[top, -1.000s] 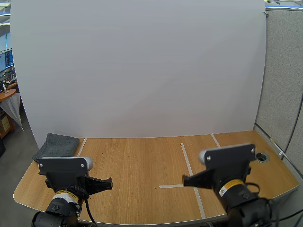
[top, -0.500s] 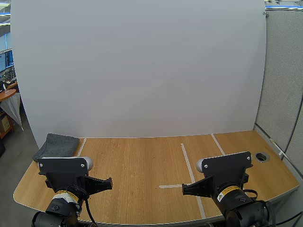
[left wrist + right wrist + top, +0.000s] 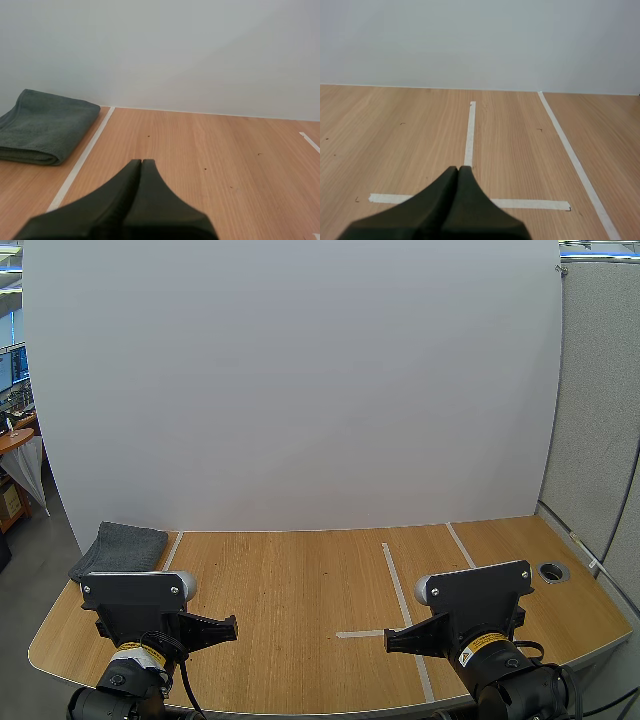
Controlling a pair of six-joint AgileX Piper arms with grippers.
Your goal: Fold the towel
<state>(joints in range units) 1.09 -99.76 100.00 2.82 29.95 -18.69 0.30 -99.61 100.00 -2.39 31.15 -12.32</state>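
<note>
A dark grey towel (image 3: 120, 548) lies folded flat at the far left of the wooden table (image 3: 300, 590), beyond a white tape line. In the left wrist view the towel (image 3: 42, 125) sits ahead and off to the side of my left gripper (image 3: 141, 162), whose fingers lie together as one dark wedge, holding nothing. My left gripper (image 3: 230, 625) hovers low near the front left edge. My right gripper (image 3: 458, 170) is shut too, over the tape cross; it sits (image 3: 390, 640) near the front right edge.
White tape lines (image 3: 397, 590) mark the table's right half, with a short cross strip (image 3: 530, 204). Another tape line (image 3: 82, 157) runs beside the towel. A round cable hole (image 3: 551, 571) sits at the far right. A white backdrop stands behind the table.
My right arm has dropped lower and drawn back toward the front edge during the first half second, then stayed still. The left arm and the towel have not moved.
</note>
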